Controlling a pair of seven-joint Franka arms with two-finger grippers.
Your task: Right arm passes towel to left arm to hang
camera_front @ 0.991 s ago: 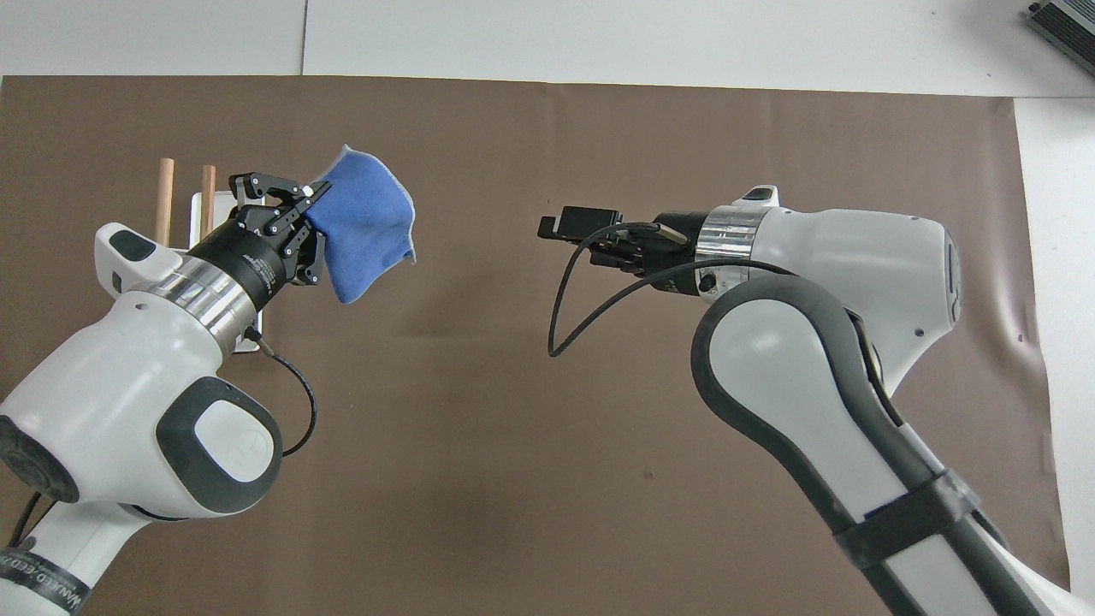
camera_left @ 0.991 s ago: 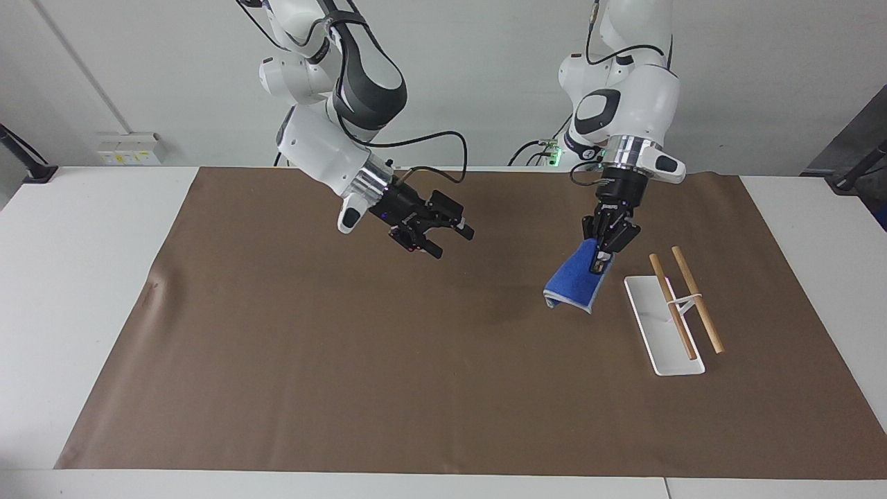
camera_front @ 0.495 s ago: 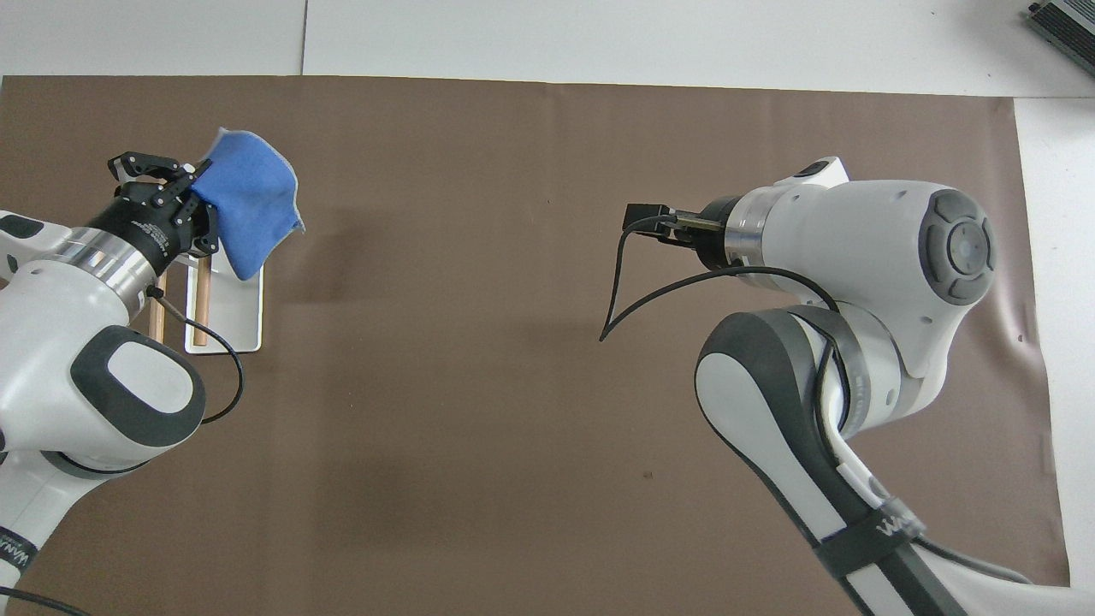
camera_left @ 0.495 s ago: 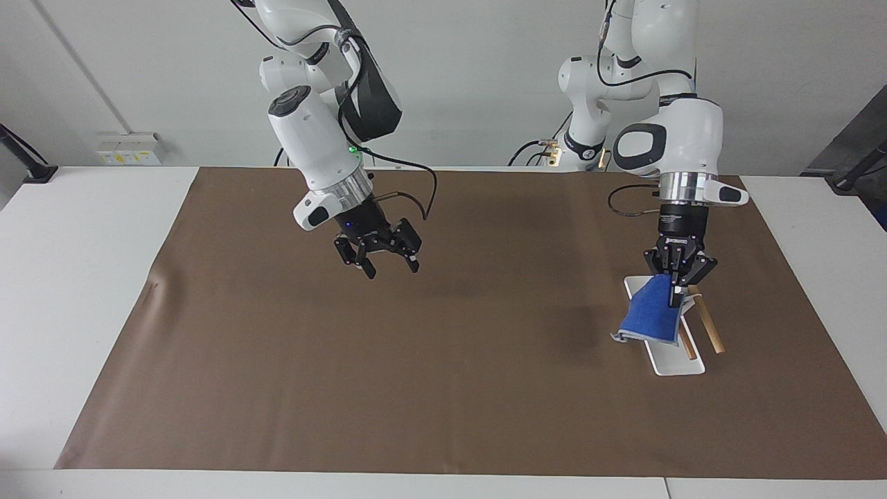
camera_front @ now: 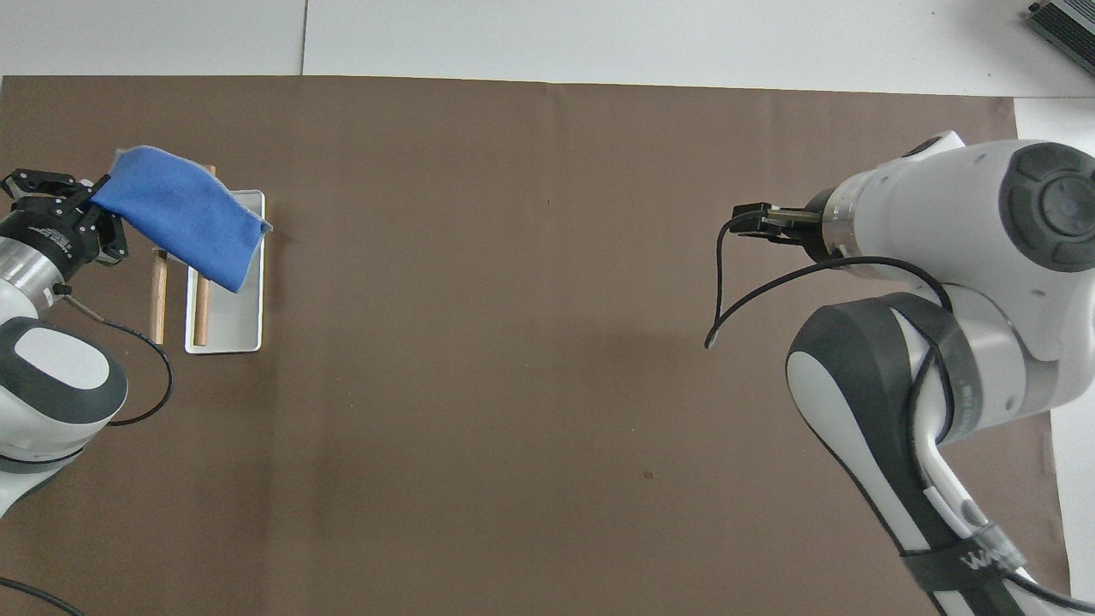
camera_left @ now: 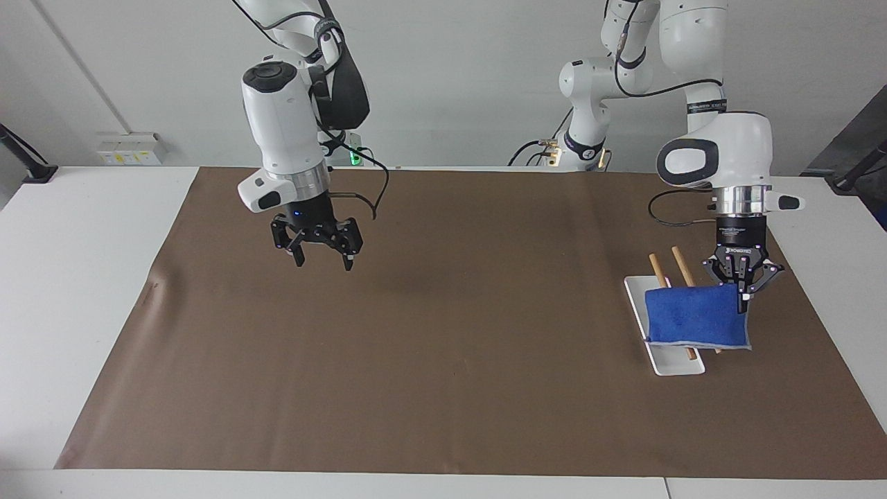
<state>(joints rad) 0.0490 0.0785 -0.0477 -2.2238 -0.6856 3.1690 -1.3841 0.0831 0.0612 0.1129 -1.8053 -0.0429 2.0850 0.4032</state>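
Towel (camera_left: 696, 319) hangs from left hand (camera_left: 743, 296), long axis level.

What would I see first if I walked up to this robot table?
The bright blue towel jumps out first: it dangles from the left claw, which is pinched shut on one corner, over the white tray with its two wooden rods at the left arm's end of the table. Next you would spot the right claw, open and empty, up in the air over the brown mat.
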